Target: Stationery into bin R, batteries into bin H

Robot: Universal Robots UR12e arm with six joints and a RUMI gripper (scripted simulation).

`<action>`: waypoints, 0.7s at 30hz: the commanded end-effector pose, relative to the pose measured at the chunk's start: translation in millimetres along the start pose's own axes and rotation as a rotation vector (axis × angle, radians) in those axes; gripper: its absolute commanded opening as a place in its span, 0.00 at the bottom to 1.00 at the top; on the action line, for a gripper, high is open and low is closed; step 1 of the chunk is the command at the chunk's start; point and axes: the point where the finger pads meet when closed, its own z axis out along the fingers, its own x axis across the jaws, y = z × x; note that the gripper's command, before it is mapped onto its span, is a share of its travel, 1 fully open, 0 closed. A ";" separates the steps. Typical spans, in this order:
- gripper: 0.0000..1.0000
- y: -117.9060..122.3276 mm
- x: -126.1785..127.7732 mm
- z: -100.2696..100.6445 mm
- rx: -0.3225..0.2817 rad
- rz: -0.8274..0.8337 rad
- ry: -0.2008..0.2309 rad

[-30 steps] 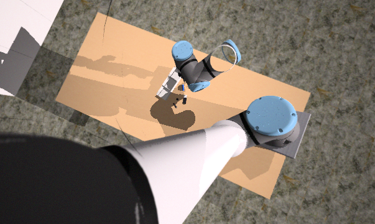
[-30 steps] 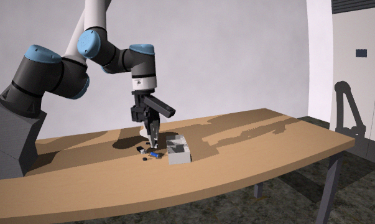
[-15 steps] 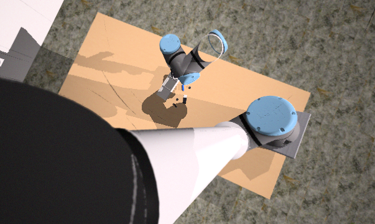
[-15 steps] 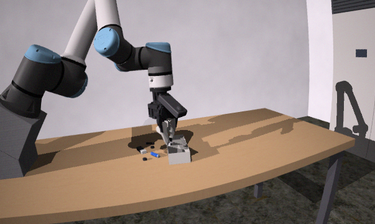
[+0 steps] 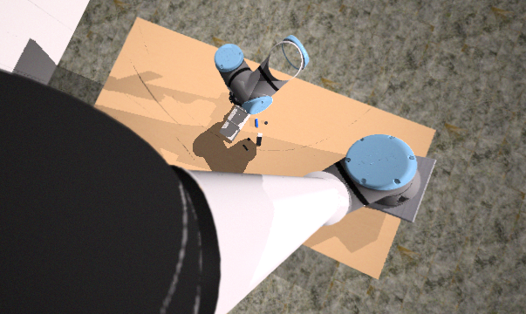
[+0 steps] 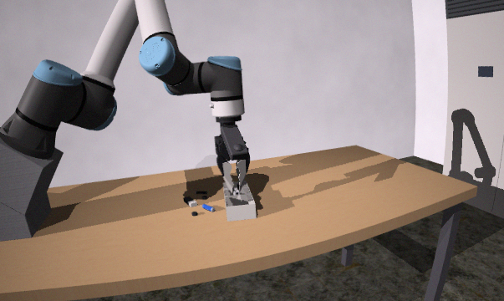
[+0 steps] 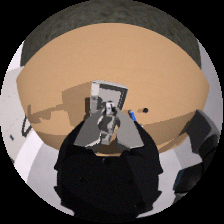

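Note:
My gripper (image 6: 236,191) (image 7: 110,107) points down at the grey bins, its tips over or just inside them. It is shut on a small silver-grey thing, perhaps a battery, mostly hidden by the tips. The two joined bins (image 5: 230,131) (image 6: 241,211) (image 7: 94,90) stand upright; their letters cannot be read. A blue battery (image 5: 256,123) (image 6: 208,207) (image 7: 132,116) lies beside them. Near it lie a small round black thing (image 5: 266,123) (image 6: 194,213) (image 7: 145,110), a black-and-white block (image 5: 259,139) (image 6: 191,203), a thin black piece (image 5: 245,147) (image 6: 201,192) and a small dark piece (image 5: 249,139) (image 6: 205,197).
The wooden table (image 5: 376,124) (image 6: 339,217) (image 7: 65,65) carries everything. The arm's base block (image 6: 9,201) stands at the table's end. In the top view, the arm covers much of the lower left and its wrist hides the gripper.

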 end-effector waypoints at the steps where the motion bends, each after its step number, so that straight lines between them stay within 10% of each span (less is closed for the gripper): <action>1: 0.00 -0.2 -0.7 -0.3 0.013 0.156 0.003; 21: 0.00 -0.2 -0.5 3.7 0.016 0.198 0.004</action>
